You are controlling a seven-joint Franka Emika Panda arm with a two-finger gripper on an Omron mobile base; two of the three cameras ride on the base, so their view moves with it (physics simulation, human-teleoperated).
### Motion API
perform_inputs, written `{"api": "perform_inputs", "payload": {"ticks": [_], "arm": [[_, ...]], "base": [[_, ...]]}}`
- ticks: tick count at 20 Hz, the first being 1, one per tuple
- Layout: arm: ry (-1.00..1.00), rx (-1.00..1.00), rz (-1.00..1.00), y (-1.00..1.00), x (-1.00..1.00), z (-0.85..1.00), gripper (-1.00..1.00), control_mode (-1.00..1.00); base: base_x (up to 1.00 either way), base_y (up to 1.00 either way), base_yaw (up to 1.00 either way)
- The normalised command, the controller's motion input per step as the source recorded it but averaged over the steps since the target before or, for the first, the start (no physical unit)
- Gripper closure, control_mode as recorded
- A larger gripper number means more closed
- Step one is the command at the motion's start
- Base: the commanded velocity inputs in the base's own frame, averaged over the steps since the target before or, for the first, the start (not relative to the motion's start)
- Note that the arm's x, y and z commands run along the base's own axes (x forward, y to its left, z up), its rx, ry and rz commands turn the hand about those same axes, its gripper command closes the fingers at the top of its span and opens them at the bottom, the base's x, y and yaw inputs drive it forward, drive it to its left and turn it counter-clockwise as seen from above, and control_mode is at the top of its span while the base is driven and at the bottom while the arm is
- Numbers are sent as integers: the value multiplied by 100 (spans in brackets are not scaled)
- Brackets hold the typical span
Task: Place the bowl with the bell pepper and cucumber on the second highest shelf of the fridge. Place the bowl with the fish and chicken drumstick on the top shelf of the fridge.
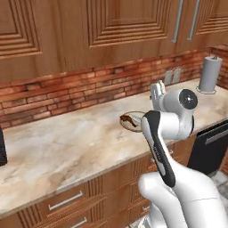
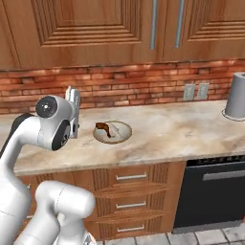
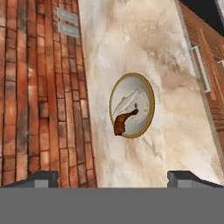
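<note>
The bowl with the fish and chicken drumstick (image 3: 131,105) is a shallow cream dish that rests on the marble counter (image 2: 182,129). A pale fish (image 3: 127,99) and a brown drumstick (image 3: 122,123) lie in it. The same bowl (image 2: 113,132) (image 1: 133,120) sits around the middle of the counter's depth. My gripper (image 3: 113,178) is open and holds nothing. It hovers above the counter near the bowl, apart from it, beside the brick wall (image 2: 72,98) (image 1: 156,91). The bowl with the bell pepper and cucumber and the fridge are out of view.
A grey paper towel roll (image 2: 237,95) (image 1: 209,73) stands at the counter's right end. Wall outlets (image 2: 196,91) sit on the brick backsplash. Wooden cabinets hang overhead. A black dishwasher (image 2: 215,191) is under the counter at right. A dark object (image 1: 2,147) stands at the far left.
</note>
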Motion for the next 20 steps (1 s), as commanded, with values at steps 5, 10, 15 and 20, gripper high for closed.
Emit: {"api": "perform_inputs", "payload": {"ticks": [5, 10, 15, 20], "arm": [[0, 0, 0, 0, 0, 0, -100, 100], [0, 0, 0, 0, 0, 0, -100, 100], [0, 0, 0, 0, 0, 0, -100, 100], [0, 0, 0, 0, 0, 0, -100, 100]], "base": [[62, -68, 31], [-8, -13, 9], [-13, -44, 0], [19, -46, 19]]}}
